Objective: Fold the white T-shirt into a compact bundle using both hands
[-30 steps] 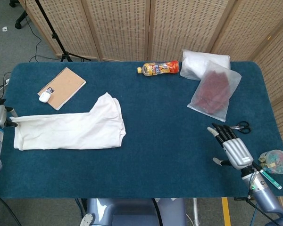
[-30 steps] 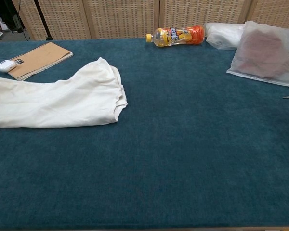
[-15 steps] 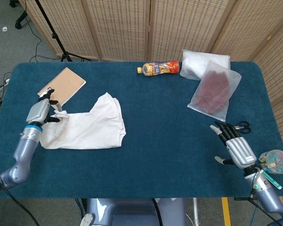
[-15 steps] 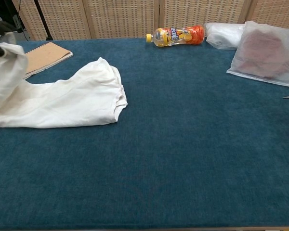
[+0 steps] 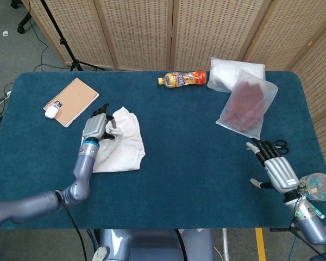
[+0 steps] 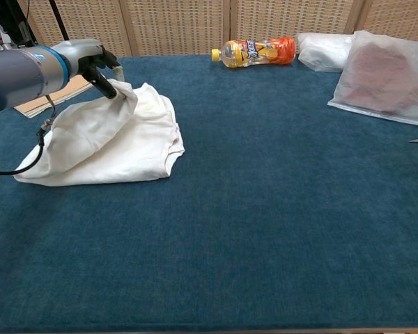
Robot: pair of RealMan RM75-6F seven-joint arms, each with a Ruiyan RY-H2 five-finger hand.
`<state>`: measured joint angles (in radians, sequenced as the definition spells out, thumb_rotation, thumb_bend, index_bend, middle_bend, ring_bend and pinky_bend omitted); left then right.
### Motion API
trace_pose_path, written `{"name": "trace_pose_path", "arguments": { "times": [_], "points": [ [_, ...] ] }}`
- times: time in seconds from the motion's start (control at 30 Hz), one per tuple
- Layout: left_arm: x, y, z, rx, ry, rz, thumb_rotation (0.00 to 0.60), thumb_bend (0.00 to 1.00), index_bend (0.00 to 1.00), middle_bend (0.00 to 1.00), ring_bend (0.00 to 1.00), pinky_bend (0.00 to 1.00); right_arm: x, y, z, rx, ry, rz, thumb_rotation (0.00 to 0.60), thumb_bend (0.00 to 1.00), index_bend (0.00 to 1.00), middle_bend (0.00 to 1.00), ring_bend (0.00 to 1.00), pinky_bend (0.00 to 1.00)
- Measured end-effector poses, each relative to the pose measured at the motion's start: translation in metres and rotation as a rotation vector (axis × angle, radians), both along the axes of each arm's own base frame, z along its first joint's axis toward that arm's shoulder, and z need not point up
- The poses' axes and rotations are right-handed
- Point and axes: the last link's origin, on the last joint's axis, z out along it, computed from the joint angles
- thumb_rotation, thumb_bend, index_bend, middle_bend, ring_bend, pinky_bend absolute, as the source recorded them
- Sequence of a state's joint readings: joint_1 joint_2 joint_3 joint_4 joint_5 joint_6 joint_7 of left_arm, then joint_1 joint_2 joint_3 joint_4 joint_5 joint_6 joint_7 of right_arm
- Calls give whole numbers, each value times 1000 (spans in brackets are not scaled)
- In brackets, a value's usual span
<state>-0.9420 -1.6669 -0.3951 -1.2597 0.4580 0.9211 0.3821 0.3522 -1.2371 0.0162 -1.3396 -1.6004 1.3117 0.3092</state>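
- Your left hand (image 5: 97,127) holds a fold of the white T-shirt (image 5: 121,147); its fingers (image 6: 102,82) are closed on the cloth and lift the layer a little above the table (image 5: 185,157).
- The T-shirt lies folded over itself, directly under this hand and reaching to its right side and toward you.
- The notebook (image 5: 71,100) lies just beyond your left hand, to its left, and a small white case (image 5: 51,112) rests on the notebook's near corner.
- Your right hand (image 5: 275,168) holds nothing; its fingers are apart and stretched forward, near the right table edge, well apart from the T-shirt.
- The scissors (image 5: 281,144) lie partly under the right fingers; I cannot tell if they touch.
- A round clear container (image 5: 318,186) sits just right of this hand.
- Just ahead of this hand lies the frosted bag (image 5: 246,104), and farther ahead the white package (image 5: 234,70) and the orange bottle (image 5: 182,79).
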Motion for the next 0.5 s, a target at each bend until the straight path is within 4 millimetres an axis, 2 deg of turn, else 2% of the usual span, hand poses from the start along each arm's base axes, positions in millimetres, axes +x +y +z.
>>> {"name": "trace_pose_path", "arguments": {
  "times": [0.2, 0.27, 0.33, 0.4, 0.47, 0.5],
  "points": [
    [12, 9, -21, -21, 0, 3, 600, 655, 806, 0, 0, 0, -1, -1, 1, -4, -1, -7, 600, 18, 0, 0, 0, 0],
    [15, 11, -28, -27, 3, 4, 600, 620, 793, 0, 0, 0, -2, -1, 1, -4, -1, -9, 600, 21, 0, 0, 0, 0],
    [16, 13, -34, -38, -2, 9, 600, 519, 590, 0, 0, 0, -2, -1, 1, -2, -1, -10, 600, 23, 0, 0, 0, 0],
    [17, 13, -38, -54, -23, 11, 600, 353, 165, 0, 0, 0, -2, -1, 1, -1, -1, -9, 600, 19, 0, 0, 0, 0],
    [18, 13, -39, -64, -55, 4, 600, 224, 11, 0, 0, 0, -2, -1, 1, -2, 0, -9, 600, 17, 0, 0, 0, 0],
    [18, 13, -38, -66, -65, -3, 600, 179, 0, 0, 0, 0, -2, 0, 1, -1, 0, -9, 600, 16, 0, 0, 0, 0]
  ]
}}
